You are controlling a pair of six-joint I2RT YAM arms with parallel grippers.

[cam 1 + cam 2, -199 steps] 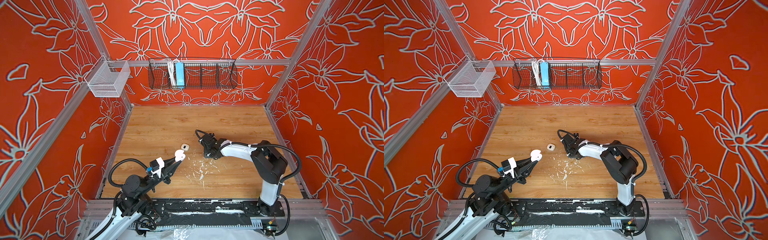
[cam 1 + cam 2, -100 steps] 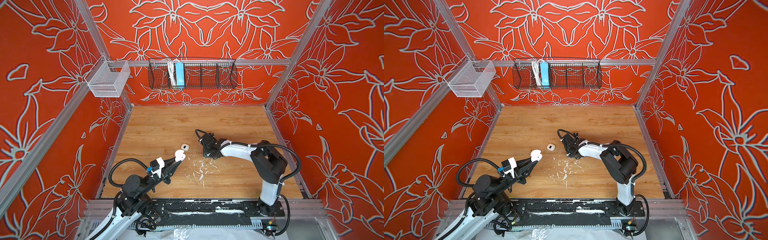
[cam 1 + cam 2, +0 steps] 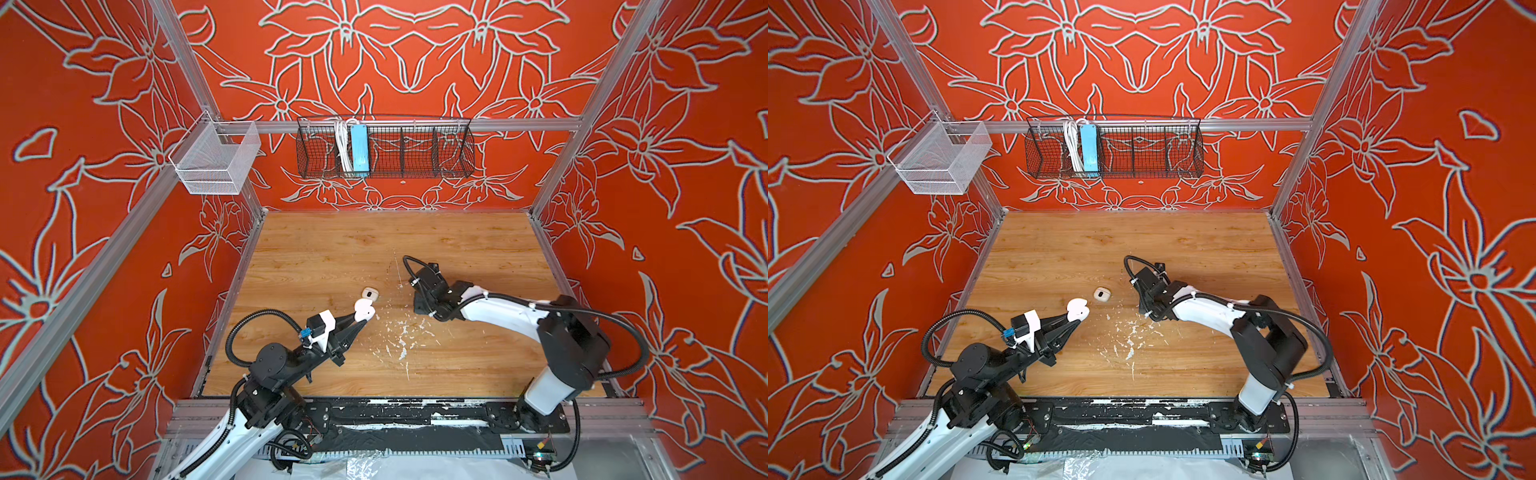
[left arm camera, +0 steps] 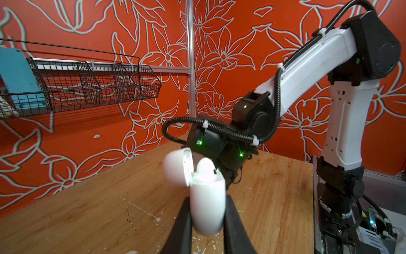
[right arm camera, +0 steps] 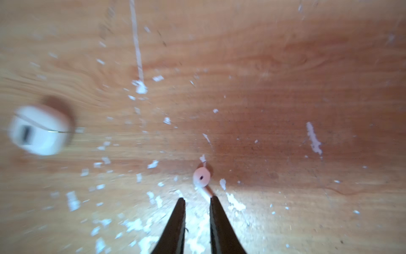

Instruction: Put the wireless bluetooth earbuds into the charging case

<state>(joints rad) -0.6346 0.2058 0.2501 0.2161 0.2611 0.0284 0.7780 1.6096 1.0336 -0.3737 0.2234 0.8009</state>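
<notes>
My left gripper [image 4: 206,198] is shut on the white charging case [image 4: 207,202], held above the wooden table [image 3: 457,249]. Its lid [image 4: 176,167] is flipped open, and one earbud [image 4: 206,168] sits in the case. Both top views show the case [image 3: 364,309] [image 3: 1077,309] at the left fingertips. The right arm's wrist [image 3: 432,291] points down at the table. In the right wrist view my right gripper [image 5: 197,199] has a narrow gap with nothing in it. A second earbud [image 5: 201,177] lies just beyond the tips, its stem reaching one fingertip [image 5: 214,201].
A white rounded disc with a dark slot [image 3: 370,294] [image 5: 39,129] lies on the table beside the case. White paint flecks [image 3: 401,336] cover the table's middle front. On the back wall hangs a black wire basket [image 3: 384,147], and on the left wall a white mesh basket [image 3: 216,160].
The right arm has moved to the right in the top views, and the left gripper still holds the case in the same spot.
</notes>
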